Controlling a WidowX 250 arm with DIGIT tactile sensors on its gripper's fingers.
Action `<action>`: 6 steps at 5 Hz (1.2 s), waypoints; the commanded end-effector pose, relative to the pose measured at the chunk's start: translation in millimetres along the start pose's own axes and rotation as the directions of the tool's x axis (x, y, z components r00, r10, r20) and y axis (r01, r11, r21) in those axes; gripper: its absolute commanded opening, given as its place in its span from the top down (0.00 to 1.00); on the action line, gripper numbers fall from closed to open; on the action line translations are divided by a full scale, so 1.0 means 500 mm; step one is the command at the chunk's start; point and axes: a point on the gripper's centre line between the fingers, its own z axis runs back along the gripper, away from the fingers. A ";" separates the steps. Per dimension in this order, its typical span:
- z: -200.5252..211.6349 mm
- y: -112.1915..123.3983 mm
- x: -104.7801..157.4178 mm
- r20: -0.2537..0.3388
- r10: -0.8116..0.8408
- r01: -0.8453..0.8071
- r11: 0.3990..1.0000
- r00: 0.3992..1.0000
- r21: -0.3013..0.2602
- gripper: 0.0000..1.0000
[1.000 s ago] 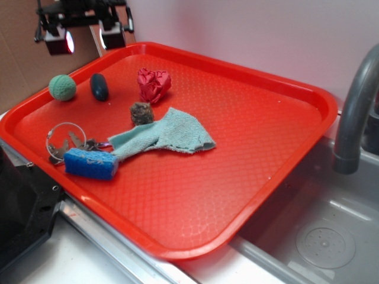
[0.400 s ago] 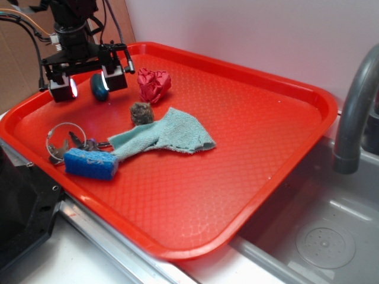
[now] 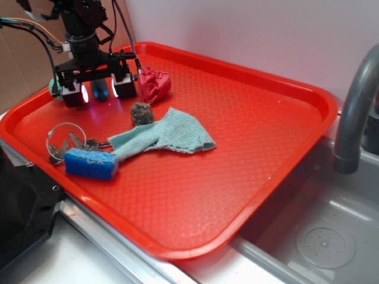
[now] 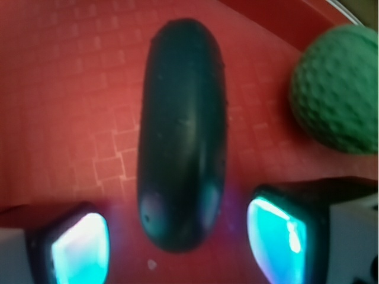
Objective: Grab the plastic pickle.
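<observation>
Our claw hangs with fingers spread either side of the plastic pickle, not gripping it. The pickle lies on the red tray beside a green ball. The tray also holds a brown lump, cloth, sponge, keys.

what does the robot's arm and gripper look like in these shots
The arm is black, with black and orange cables looping off it. The gripper has a black crossbar carrying two blocky fingers whose inner pads glow white-cyan; in the wrist view they appear as teal lit panels.
</observation>
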 end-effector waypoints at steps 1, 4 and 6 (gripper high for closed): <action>0.000 0.032 0.022 -0.028 -0.029 0.030 0.999 0.999 0.029 0.00; 0.152 0.042 -0.024 0.045 -0.381 0.384 0.919 0.923 -0.086 1.00; 0.381 -0.047 -0.149 -0.031 -0.723 0.721 0.691 0.691 -0.058 1.00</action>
